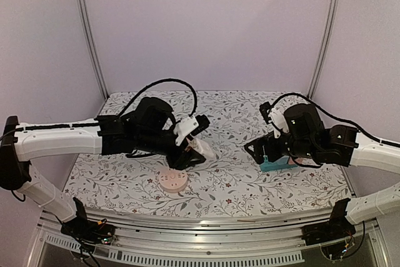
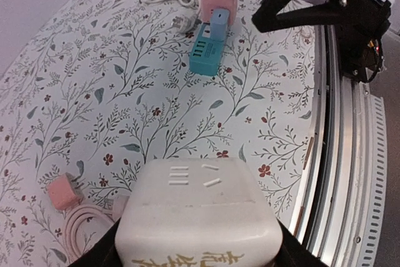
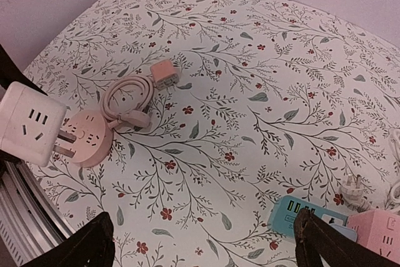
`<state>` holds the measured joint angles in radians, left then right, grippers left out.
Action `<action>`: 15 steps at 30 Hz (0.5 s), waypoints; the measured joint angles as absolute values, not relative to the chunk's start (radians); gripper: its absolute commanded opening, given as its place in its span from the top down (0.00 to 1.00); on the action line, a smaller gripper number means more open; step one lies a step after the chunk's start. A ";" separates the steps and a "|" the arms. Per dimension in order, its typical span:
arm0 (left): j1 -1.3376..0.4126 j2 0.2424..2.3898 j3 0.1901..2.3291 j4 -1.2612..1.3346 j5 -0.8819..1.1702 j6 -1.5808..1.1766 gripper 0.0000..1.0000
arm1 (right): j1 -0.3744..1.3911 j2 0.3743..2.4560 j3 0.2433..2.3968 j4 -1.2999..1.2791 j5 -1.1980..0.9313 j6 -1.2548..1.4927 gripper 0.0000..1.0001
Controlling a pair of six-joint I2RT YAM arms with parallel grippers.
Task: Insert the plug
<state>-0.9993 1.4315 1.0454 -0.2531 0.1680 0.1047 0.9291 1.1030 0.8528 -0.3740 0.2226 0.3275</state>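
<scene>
Left gripper (image 2: 197, 242) pinches the white cube adapter (image 1: 201, 148), prongs (image 3: 62, 145) aimed at the pink round socket (image 1: 172, 181) at 7 o'clock for insertion; right gripper (image 3: 203, 242) hangs spread.

White cube (image 2: 199, 217) looks like smooth matt plastic, cloth (image 2: 94, 123) printed and matt, rail (image 2: 342, 173) at 3 o'clock shiny metal.

Falls soft and even from overhead with a mauve tint, leaves only faint shadows on the floral table cover (image 1: 231, 182), bows the metal rail (image 2: 350, 154) at the left wrist view's edge, and blurs the close white adapter (image 2: 199, 217) slightly along its near face.
</scene>
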 measured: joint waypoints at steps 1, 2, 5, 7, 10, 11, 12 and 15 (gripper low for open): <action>-0.999 1.438 1.053 -0.272 0.144 0.074 1.00 | 0.929 1.103 0.853 -0.373 0.223 0.327 0.01; -0.999 1.444 1.059 -0.288 0.124 0.048 1.00 | 0.929 1.103 0.852 -0.372 0.223 0.327 0.01; -0.999 1.463 1.069 -0.336 0.061 -0.043 1.00 | 0.929 1.103 0.851 -0.372 0.223 0.328 0.01; -0.999 1.475 1.071 -0.366 0.026 -0.099 1.00 | 0.929 1.103 0.851 -0.372 0.223 0.328 0.01; -0.999 1.483 1.071 -0.403 -0.012 -0.149 1.00 | 0.929 1.103 0.851 -0.372 0.223 0.328 0.01; -0.999 1.483 1.071 -0.414 -0.030 -0.163 1.00 | 0.929 1.104 0.851 -0.372 0.223 0.328 0.01; -0.999 1.483 1.071 -0.425 -0.057 -0.179 1.00 | 0.929 1.105 0.851 -0.372 0.223 0.328 0.01; -0.999 1.483 1.076 -0.478 -0.154 -0.245 1.00 | 0.929 1.113 0.851 -0.372 0.223 0.329 0.01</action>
<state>-0.9993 1.4834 1.0763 -0.4778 -0.1543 -0.2447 0.9291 1.1126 0.8509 -0.3717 0.2226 0.3286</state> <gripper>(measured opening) 0.596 0.988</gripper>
